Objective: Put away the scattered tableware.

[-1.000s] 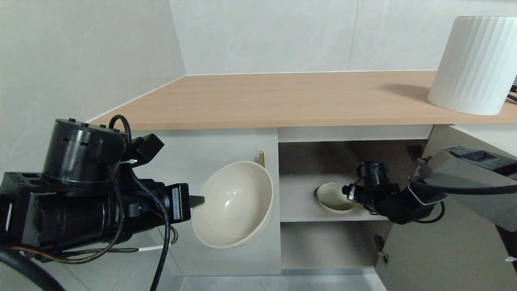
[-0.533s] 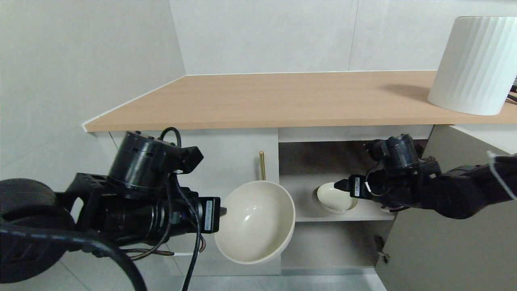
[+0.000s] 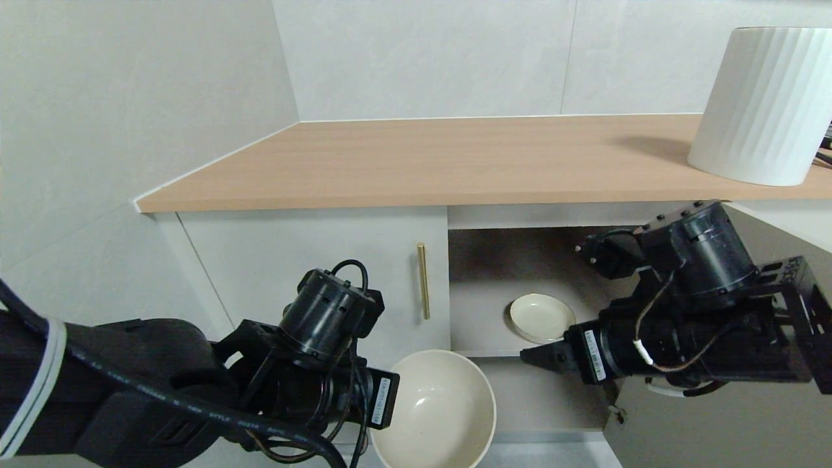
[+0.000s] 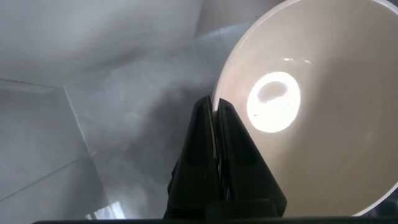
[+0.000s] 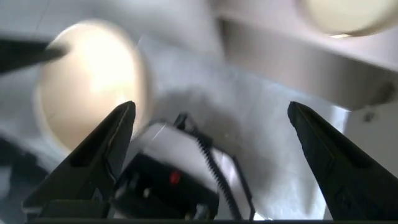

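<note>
While bowl (image 4: 323, 143) hangs pinched, right hand (image 5: 209, 107) gapes.

Pale tiled walls (image 3: 422, 58) back a wooden countertop (image 3: 455, 156); a white ribbed container (image 3: 764, 104) stands at two o'clock, a brass-handled cabinet door (image 3: 273, 253) at eight.

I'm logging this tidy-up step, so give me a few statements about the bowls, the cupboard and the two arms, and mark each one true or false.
1. The left gripper has its jaws shut on the rim of the large cream bowl. True.
2. The right gripper carries the small dish. False: its jaws are open and empty, and the dish lies on the cupboard shelf.
3. Both cupboard doors are closed. False: the door with the gold handle is closed, but the compartment beside it stands open.
4. A ribbed white container stands on the wooden countertop. True.
</note>
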Robot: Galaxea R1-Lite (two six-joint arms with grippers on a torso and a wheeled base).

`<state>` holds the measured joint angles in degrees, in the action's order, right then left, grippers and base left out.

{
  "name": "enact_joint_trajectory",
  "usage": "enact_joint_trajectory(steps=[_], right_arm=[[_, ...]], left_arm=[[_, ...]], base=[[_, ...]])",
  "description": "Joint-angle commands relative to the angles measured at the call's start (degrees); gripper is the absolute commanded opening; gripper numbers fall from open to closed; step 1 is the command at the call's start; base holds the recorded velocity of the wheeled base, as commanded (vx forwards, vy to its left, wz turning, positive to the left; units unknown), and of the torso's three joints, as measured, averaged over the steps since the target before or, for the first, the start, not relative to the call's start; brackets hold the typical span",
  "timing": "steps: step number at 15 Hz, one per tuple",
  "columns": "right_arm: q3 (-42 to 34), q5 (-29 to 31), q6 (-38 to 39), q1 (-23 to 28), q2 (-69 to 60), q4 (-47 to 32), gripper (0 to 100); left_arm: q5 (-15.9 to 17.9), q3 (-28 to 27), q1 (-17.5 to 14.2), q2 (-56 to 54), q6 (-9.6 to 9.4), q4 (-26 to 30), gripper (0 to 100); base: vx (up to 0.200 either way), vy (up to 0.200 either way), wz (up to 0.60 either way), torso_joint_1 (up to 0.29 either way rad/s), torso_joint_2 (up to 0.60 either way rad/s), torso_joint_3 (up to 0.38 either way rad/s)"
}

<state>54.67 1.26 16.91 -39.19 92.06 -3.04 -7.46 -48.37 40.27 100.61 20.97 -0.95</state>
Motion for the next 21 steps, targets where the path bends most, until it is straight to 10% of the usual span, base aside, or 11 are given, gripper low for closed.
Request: enact_joint_trajectory(steps=[1,12,13,21], right_arm=[[-1.41,0.85,0.05,-4.49,4.09,-0.04,100],[-0.71,1.38,0.58,-7.3,12.44,0.66,100],[-0.8,1.38,0.58,-7.3,12.44,1.37,0],[-1.15,1.38,0.76,-8.44,12.79,2.51,0]], left_arm=[[-0.36,0.82,1.75,-0.06,0.04,-0.02,0],[-2.3,1.61,4.82,-0.59,0.04,-0.02,0],[-2.3,1.61,4.91,-0.59,0.04,-0.02,0],[-2.21,1.61,5.0,-0.59,0.04,-0.02,0]], base=[[0.0,0.0,0.0,0.0,0.0,0.0],[0.0,0.0,0.0,0.0,0.0,0.0],[0.0,0.0,0.0,0.0,0.0,0.0],[0.0,0.0,0.0,0.0,0.0,0.0]])
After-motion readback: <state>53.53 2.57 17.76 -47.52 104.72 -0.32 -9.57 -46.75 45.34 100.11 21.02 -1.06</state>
